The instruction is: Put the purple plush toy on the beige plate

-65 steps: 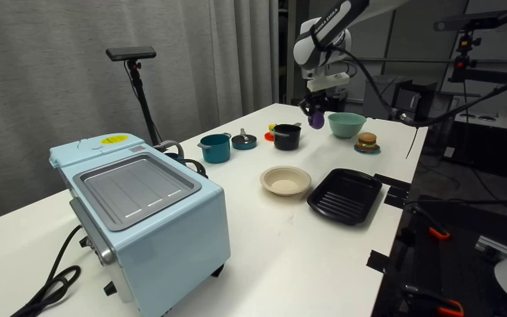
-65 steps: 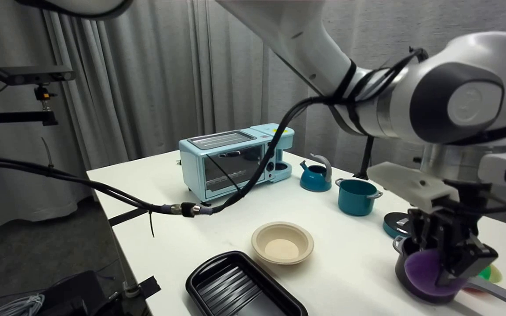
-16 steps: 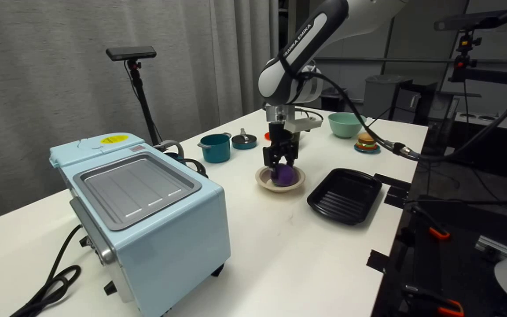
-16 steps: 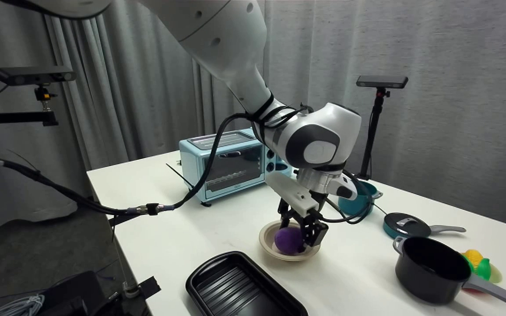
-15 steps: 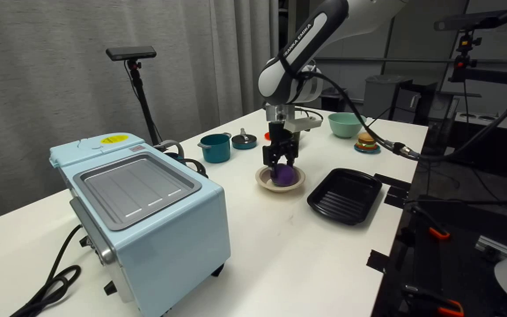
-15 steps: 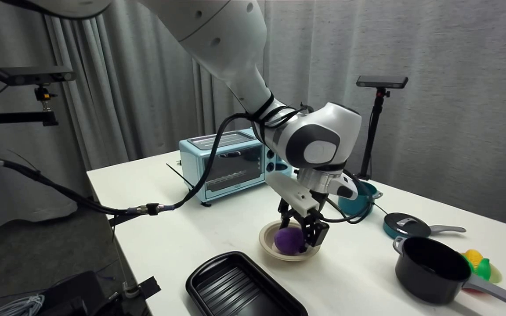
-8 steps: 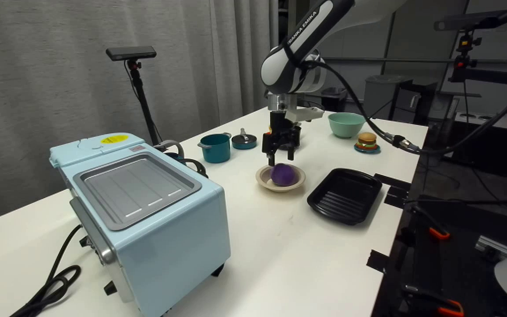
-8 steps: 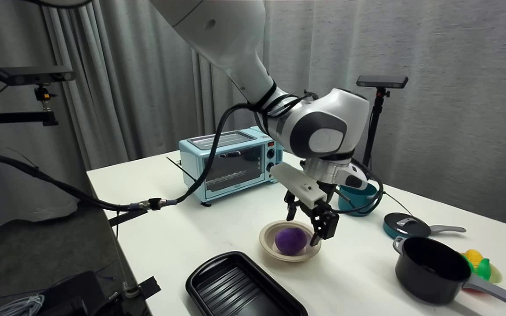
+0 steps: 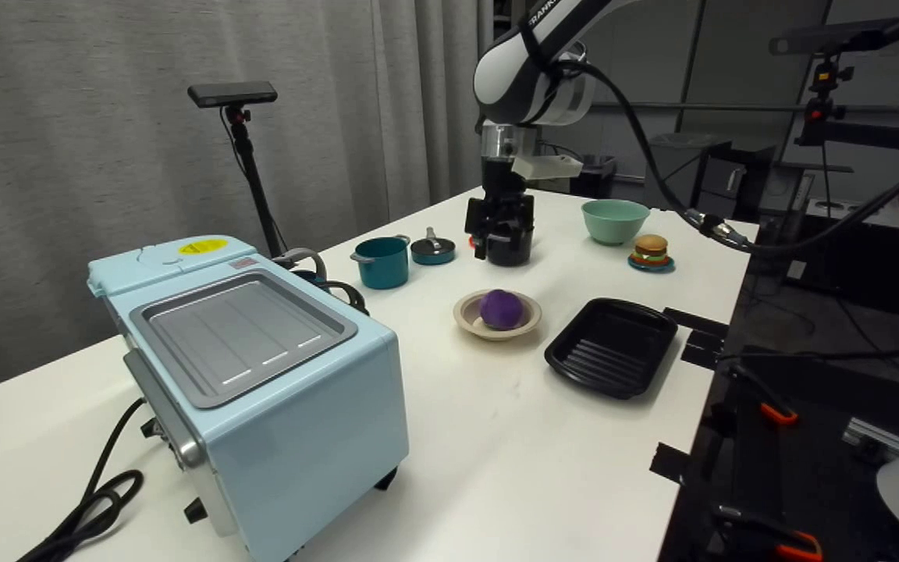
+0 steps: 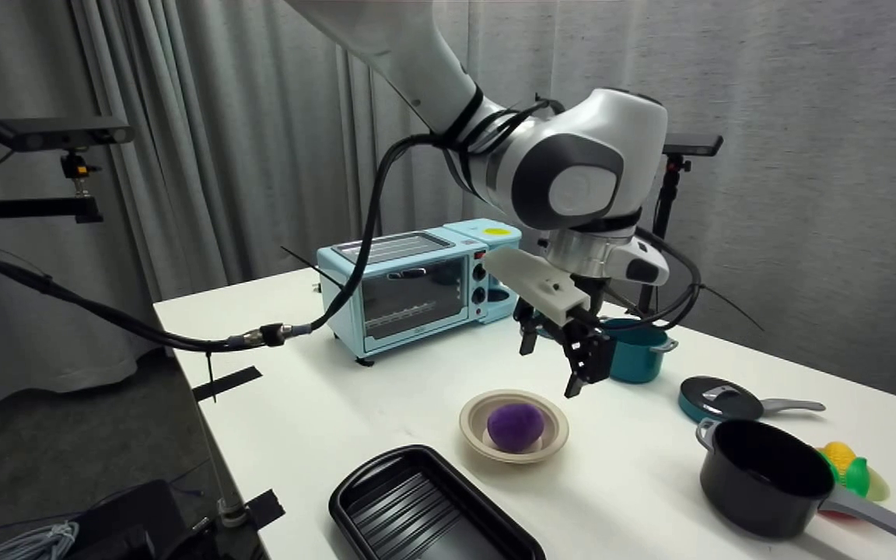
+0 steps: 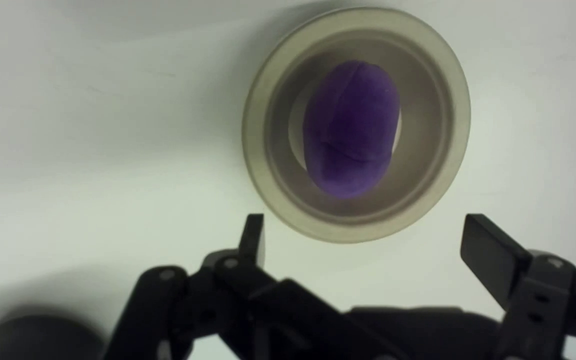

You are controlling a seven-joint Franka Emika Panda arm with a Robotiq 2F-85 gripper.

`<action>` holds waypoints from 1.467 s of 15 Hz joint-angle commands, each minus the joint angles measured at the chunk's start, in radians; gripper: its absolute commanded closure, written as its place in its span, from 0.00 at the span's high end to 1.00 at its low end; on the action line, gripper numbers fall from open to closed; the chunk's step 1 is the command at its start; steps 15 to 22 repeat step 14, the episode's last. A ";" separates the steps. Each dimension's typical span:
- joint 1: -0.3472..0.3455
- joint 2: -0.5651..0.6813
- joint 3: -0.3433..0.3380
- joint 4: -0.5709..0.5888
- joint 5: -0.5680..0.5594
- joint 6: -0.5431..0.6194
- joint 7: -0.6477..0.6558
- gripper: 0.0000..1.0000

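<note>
The purple plush toy (image 9: 501, 310) lies inside the beige plate (image 9: 465, 316), within its raised rim. From above, the wrist view shows the oval toy (image 11: 352, 127) over the middle of the plate (image 11: 254, 130), leaning a little off upright in the picture. My gripper (image 10: 551, 367) hangs in the air above the table, higher than the toy (image 10: 516, 427) and apart from it. Wide apart in the wrist view, the two fingers of the gripper (image 11: 365, 240) have nothing between them but a view of the white table. No part of the toy is hidden by the fingers there.
A black ribbed tray (image 10: 432, 513) stands close to the plate. Around the table are a black pot (image 10: 767, 478), a teal pot (image 9: 383, 264), a lidded pan (image 10: 716, 400), a green bowl (image 9: 615, 222), a toy burger (image 9: 650, 251) and a pale blue toaster oven (image 9: 262, 375).
Over four seconds, the toy went from my grip near the black pot into the plate. In the last second, the fingers came away from it and the gripper rose; the toy stayed put.
</note>
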 commanded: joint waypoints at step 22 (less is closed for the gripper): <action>0.003 -0.065 -0.014 -0.038 0.002 -0.003 -0.002 1.00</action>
